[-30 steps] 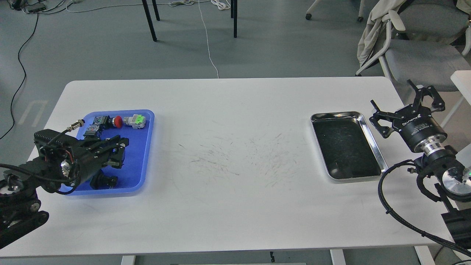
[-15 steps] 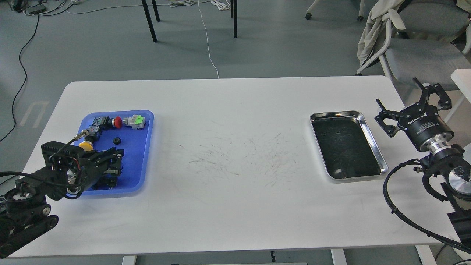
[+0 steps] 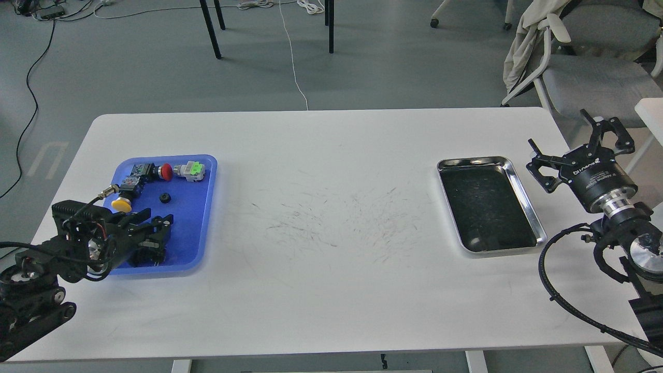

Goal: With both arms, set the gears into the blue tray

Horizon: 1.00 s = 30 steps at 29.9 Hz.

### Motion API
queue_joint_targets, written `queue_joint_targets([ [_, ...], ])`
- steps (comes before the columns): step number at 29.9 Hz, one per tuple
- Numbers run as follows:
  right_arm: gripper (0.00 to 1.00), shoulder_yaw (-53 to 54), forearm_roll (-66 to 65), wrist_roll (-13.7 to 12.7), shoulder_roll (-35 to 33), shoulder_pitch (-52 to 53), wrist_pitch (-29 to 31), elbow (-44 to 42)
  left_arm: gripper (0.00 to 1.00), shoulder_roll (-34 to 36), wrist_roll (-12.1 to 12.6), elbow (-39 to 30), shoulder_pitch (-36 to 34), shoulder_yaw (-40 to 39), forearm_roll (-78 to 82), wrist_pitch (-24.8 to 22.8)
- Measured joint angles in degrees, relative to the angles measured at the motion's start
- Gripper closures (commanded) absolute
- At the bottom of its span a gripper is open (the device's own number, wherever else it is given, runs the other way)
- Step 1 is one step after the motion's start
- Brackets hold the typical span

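Observation:
The blue tray [image 3: 199, 217] lies at the table's left. On its floor sits one small black gear [image 3: 165, 198], near the middle. My left gripper [image 3: 158, 232] hovers over the tray's near end, its fingers spread open with nothing held, a hand's width nearer than the gear. My right gripper [image 3: 577, 144] stands open and empty at the far right, just right of the steel tray. The left gripper hides part of a black object in the tray's near end.
Push-button switches lie in the blue tray's far part: red [image 3: 166, 171], green [image 3: 190, 170], yellow [image 3: 121, 204]. A shiny steel tray [image 3: 523, 197] with dark bottom lies at the right. Chairs stand beyond the table's right corner.
My left gripper has pulled back toward the tray's near-left end, uncovering the black gear and the yellow button. My right gripper has drifted slightly right and away from the steel tray.

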Motion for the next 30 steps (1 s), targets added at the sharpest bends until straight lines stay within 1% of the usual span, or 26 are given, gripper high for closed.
queue_joint_targets([
  [3,0.02,-0.5,0.0,0.0,0.1,0.4,0.0,0.2,0.02,0.5,-0.1,-1.1,-1.3,-0.8,-1.5,0.2],
  [6,0.02,-1.2,0.0,0.0,0.3,2.1,-0.1,0.5,0.02,1.0,-0.1,-2.8,-5.1,-3.4,-5.6,0.4],
  [9,0.01,-2.7,0.0,0.0,0.4,5.0,-0.9,0.7,0.02,1.2,0.1,-3.6,-9.3,-6.5,-13.1,0.3],
  [11,0.01,-4.3,-0.1,0.0,0.4,7.7,-1.8,0.7,0.02,0.4,0.3,-3.7,-11.9,-9.0,-21.5,0.2],
  [16,0.01,-8.5,-0.2,0.0,0.4,13.9,-4.0,0.0,0.02,-5.1,0.1,-1.6,-14.9,-17.4,-43.1,0.2],
  [20,0.01,-9.4,-0.3,0.0,0.8,17.2,-6.5,-1.0,0.02,-11.5,-0.2,3.0,-15.0,-25.1,-51.2,-1.0],
  [22,0.01,-9.6,-0.3,0.0,1.8,18.0,-7.8,-1.9,0.02,-14.6,-0.7,6.3,-14.7,-27.1,-55.4,-3.1],
  [23,0.01,-9.6,-0.3,0.0,2.3,18.3,-8.4,-2.3,0.02,-16.2,-1.5,8.5,-14.6,-27.7,-58.6,-4.9],
  [28,0.01,-9.6,-0.2,0.0,3.3,17.2,-9.2,-2.8,0.02,-20.7,-7.3,20.0,-14.5,-27.7,-72.6,-14.9],
  [30,0.01,-9.1,-0.1,0.0,3.4,15.8,-9.1,-2.6,0.02,-22.5,-8.9,24.2,-14.6,-27.8,-76.0,-20.6],
])
